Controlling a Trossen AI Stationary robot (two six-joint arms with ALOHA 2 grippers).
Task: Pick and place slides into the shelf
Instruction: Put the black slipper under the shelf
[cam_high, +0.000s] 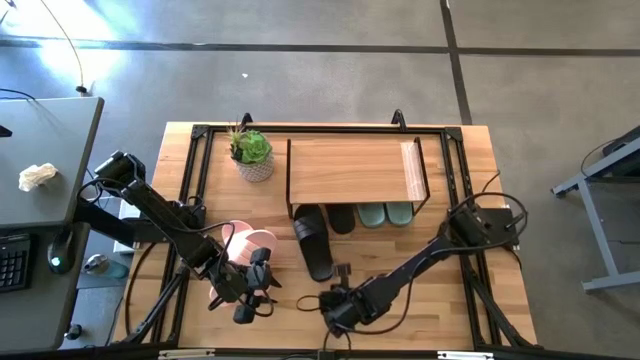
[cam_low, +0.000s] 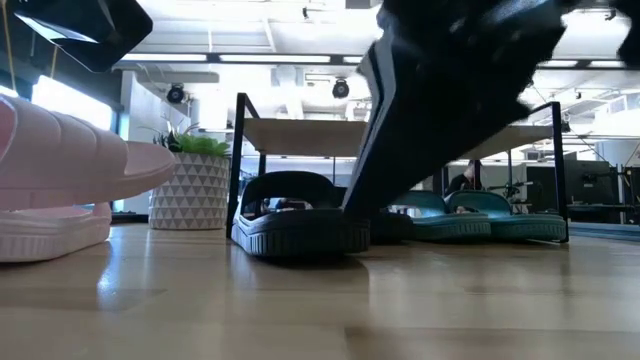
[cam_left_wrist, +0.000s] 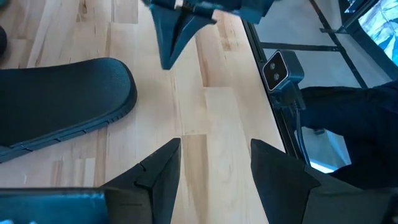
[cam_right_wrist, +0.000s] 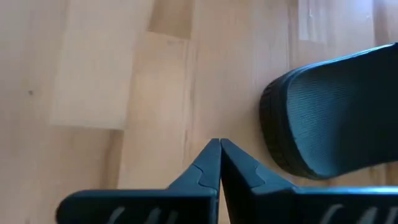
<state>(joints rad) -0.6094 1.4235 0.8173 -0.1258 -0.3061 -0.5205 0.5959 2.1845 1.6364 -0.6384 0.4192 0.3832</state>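
Black rubber is what matters now: one black slide (cam_high: 314, 243) lies on the wooden table (cam_high: 470, 300) in the middle of the high view, its toe end tucked just under the front edge of the shelf (cam_high: 350, 170), its heel end pointing to the bottom of the frame. The other black slide (cam_high: 342, 217) and the two green slides (cam_high: 385, 214) sit under the shelf already. The pink slides (cam_high: 248, 245) lie at the lower left, near the left gripper (cam_high: 258, 300).

The right gripper (cam_high: 333, 303) is low in the high view, just below the heel of the loose black slide. Its two fingers are pressed tight together and hold nothing. In its own wrist view the closed fingertips (cam_right_wrist: 219, 155) point at bare wood, with the black heel off to the right side of the frame.

The left gripper hangs near the pink slides with its fingers (cam_left_wrist: 158, 180) partly open and nothing between them.

To do this step well, the right arm could use its closed tip like a poking stick. It should touch the middle of the heel and push straight toward the shelf. A push on one corner would likely spin the slide sideways. Slow and low is best, so the tip does not hop over the rubber.
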